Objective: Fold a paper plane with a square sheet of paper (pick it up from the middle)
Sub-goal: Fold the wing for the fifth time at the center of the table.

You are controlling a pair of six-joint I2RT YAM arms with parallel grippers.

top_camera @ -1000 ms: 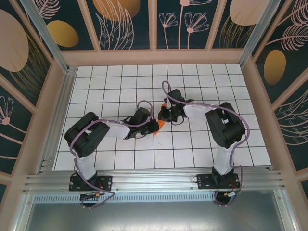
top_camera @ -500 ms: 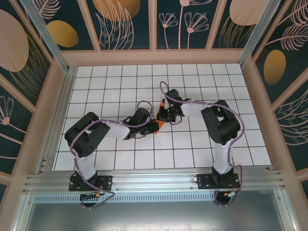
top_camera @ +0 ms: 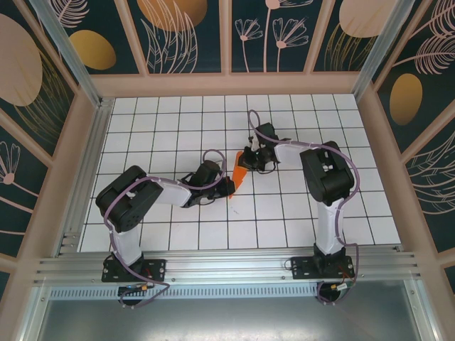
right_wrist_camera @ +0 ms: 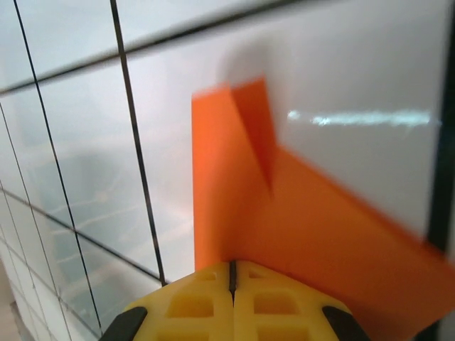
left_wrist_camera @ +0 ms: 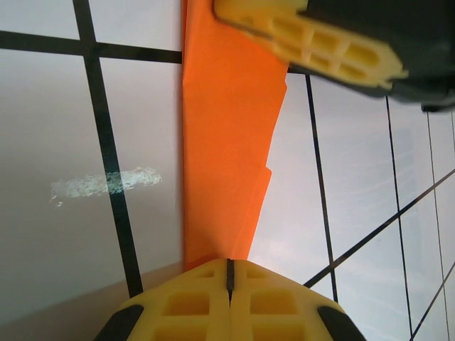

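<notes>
While pressed on it, left gripper [left_wrist_camera: 229,272] and right gripper [right_wrist_camera: 232,273] at paper plane [left_wrist_camera: 224,142] ends.

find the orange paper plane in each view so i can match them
top external: paper plane in the middle of the table.
left wrist: orange strip from top centre down to bottom centre.
right wrist: centre to lower right.
shared landmark: the table's black grid lines.

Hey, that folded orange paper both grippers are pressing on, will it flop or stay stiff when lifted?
The folded orange paper looks thin, so probably very light. Its layered creases likely stiffen it lengthwise, though free ends may droop. Pressed down by the shut left gripper and right gripper, it could tear if pulled apart.
</notes>
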